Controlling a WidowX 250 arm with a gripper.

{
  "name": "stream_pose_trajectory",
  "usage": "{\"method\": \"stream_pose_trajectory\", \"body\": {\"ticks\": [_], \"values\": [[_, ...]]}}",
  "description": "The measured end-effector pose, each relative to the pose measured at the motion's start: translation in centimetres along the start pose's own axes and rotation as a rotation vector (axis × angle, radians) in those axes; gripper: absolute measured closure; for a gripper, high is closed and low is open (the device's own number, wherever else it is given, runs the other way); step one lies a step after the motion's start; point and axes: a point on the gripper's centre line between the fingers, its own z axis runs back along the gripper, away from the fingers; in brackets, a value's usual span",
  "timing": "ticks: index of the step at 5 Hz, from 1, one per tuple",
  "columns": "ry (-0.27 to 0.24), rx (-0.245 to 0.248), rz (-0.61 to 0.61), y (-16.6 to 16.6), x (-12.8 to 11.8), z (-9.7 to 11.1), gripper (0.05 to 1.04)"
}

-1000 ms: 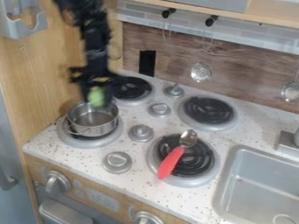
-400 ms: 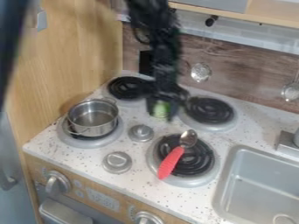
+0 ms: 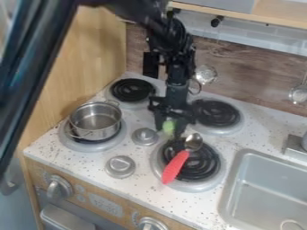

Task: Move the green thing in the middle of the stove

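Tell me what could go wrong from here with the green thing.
The pincer appears close to the bowl of the red-handled spoon, so lowering it might knock the spoon across the burner.
The green thing looks rounded; let go, it could roll off the middle.
The knob beside it might get bumped or block its placement.

The pot (image 3: pixel 96 122) stands on the burner (image 3: pixel 76 144) nearest the front left corner of the desk (image 3: pixel 141 180), the spoon (image 3: pixel 178 162) right of it on another burner (image 3: pixel 208 176) (handle frontward), the sink (image 3: pixel 269 184) farther right.
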Motion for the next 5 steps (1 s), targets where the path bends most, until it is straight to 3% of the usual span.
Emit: {"method": "stream_pose_trajectory", "body": {"ticks": [1, 2, 3, 4, 5], "values": [[-0.003, -0.008, 0.001, -0.2, -0.3, -0.5, 0.44], [0.001, -0.028, 0.014, -0.1, -1.3, -0.4, 0.174], [-0.025, -0.074, 0.031, 0.1, -2.5, 2.2, 0.067], [-0.041, -0.112, 0.036, 0.1, -3.8, 4.5, 0.078], [-0.018, -0.13, 0.064, 1.2, -5.2, 5.0, 0.085]]}}
